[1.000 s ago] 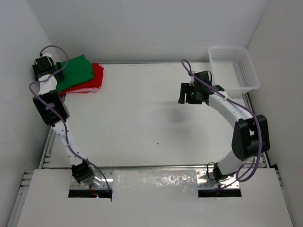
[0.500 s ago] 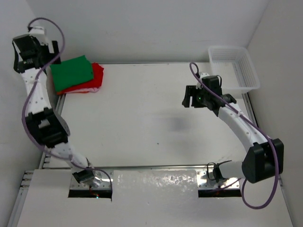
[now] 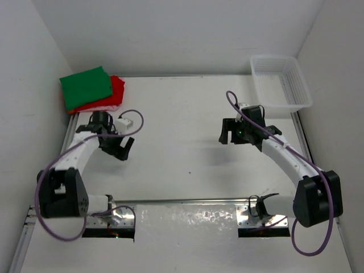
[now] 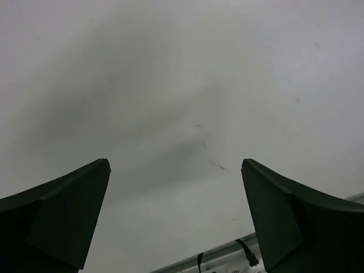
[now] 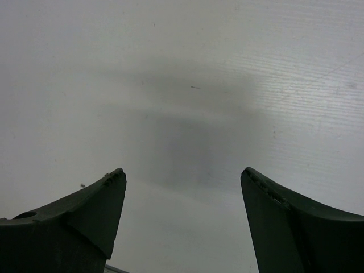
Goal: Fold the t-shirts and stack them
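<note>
A folded green t-shirt [image 3: 85,86] lies on top of a folded red t-shirt [image 3: 115,92] in the table's back left corner. A thin pink edge [image 3: 73,111] peeks out under them. My left gripper [image 3: 117,149] hangs low over bare table in front of the stack, open and empty. The left wrist view shows its gripper [image 4: 176,170] wide apart over white tabletop. My right gripper [image 3: 227,135] hovers over the table right of centre, open, holding nothing. In the right wrist view that gripper [image 5: 182,177] frames only bare table.
A white mesh basket [image 3: 301,96] stands at the back right corner, with nothing visible inside. White walls close in the table at the left, back and right. A metal rail [image 4: 227,253] runs along the near edge by the arm bases.
My left arm has swung from high over the back left corner down to the table in front of the stack. The right gripper has opened wider and shifted a short way.
</note>
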